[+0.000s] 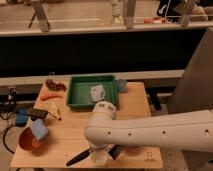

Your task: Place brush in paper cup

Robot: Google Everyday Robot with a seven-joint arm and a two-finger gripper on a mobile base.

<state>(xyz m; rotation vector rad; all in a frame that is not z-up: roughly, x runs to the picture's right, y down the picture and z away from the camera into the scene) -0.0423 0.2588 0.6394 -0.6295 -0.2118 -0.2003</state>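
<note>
We hold the brush (79, 157) over the bench's (65, 142) front edge

The orange bowl (29, 141) sits by the front-left corner; the brush slants up rightward, its upper end clamped in our gripper (102, 150); the paper cup (100, 158) stands just under it, near the front edge.

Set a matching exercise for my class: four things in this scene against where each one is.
Things:
1 green tray
2 orange bowl
3 brush
4 gripper

Places:
a near left corner of the table
b at the paper cup, under the white arm
c back middle of the table
d slanting, just left of the cup

Pairs: 1c, 2a, 3d, 4b
</note>
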